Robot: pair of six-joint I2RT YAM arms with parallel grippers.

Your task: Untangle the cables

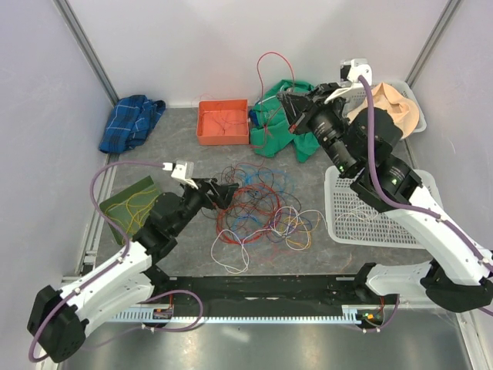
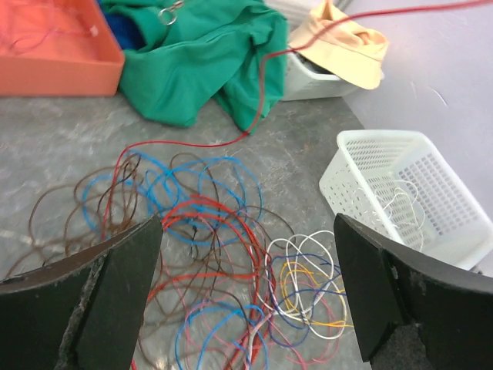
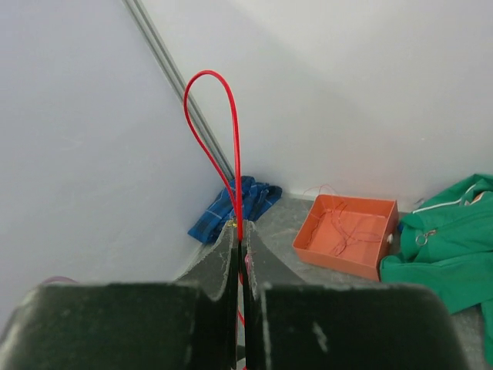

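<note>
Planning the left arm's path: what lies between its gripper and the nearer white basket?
The tangled cables lie between the left gripper and the nearer white basket, as the top view shows.

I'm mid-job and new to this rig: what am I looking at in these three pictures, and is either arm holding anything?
Two robot arms work at a table. One picture looks down from above; the other two come from a camera on each wrist. A pile of cables lies mid-table, near an orange tray, green garment and white basket. The left arm holds its jaws open by the pile, empty. The right arm has its jaws shut on a red cable, held high.
</note>
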